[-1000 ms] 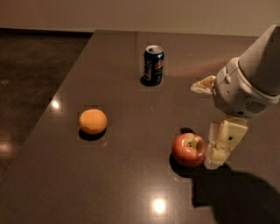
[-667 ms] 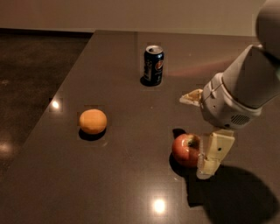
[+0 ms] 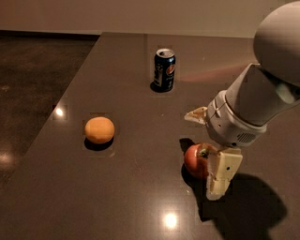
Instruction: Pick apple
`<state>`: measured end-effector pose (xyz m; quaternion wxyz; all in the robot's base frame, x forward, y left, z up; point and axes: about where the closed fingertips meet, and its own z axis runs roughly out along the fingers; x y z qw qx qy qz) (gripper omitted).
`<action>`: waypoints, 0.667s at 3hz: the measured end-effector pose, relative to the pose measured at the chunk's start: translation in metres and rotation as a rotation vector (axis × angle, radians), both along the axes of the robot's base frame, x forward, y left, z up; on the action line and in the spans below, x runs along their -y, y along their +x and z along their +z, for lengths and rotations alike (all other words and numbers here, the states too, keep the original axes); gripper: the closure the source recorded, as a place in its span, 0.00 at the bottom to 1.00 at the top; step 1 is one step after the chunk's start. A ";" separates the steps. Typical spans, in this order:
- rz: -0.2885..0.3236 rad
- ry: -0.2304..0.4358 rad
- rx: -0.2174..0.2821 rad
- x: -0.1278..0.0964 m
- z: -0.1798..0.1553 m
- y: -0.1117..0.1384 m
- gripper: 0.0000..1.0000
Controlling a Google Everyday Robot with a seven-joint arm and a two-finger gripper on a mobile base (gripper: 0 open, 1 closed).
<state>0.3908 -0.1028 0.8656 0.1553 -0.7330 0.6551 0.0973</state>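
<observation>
Right-front on the table (image 3: 117, 197), the apple (image 3: 194, 160) sits between the spread fingers of the gripper (image 3: 202, 154). Near finger is just beside its right flank, far finger apart behind it. Wide open, gripping nothing yet.

A dark, glossy brown table (image 3: 140, 187) fills most of the view, with an upright blue soda can (image 3: 164, 70) at 12 o'clock from its middle and a plain matte orange fruit (image 3: 99, 130) at 9 o'clock, the two well apart. The gripper (image 3: 201, 154) hangs low over the tabletop at about 4 o'clock, well apart from both. Beyond the table's left edge, toward 10 o'clock, lies a dark floor (image 3: 37, 70), and a pale wall (image 3: 140, 14) runs along the top.
</observation>
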 end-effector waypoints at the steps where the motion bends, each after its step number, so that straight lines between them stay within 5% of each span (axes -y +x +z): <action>1: 0.015 -0.004 -0.007 -0.001 -0.004 -0.003 0.10; 2: 0.019 0.000 -0.002 0.001 -0.003 -0.004 0.32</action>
